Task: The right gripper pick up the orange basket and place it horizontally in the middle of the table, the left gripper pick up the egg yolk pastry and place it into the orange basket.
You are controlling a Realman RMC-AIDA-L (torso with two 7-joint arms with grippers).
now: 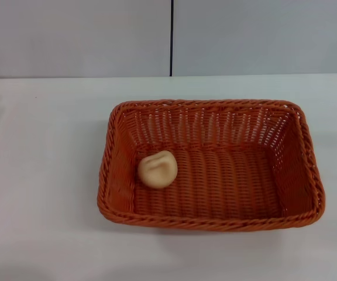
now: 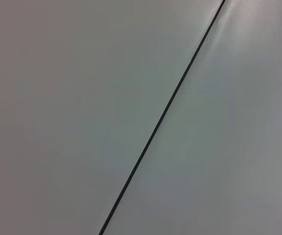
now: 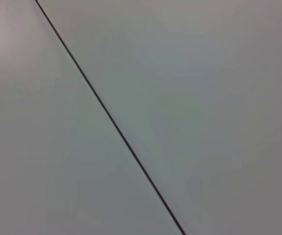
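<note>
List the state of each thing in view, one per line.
orange basket: upright, open side up, lying lengthwise across the table, holding the pastry.
egg yolk pastry: inside the basket, resting on its floor near the left end, creased top up.
table: bearing the basket.
left gripper: out of every view.
right gripper: out of every view.

Head view: high, facing forward and down, takes in the white table, the orange basket near centre, and a grey wall panel behind. Both wrist views face grey panelling only, each crossed by one dark seam, like the seam seen from the head.
</note>
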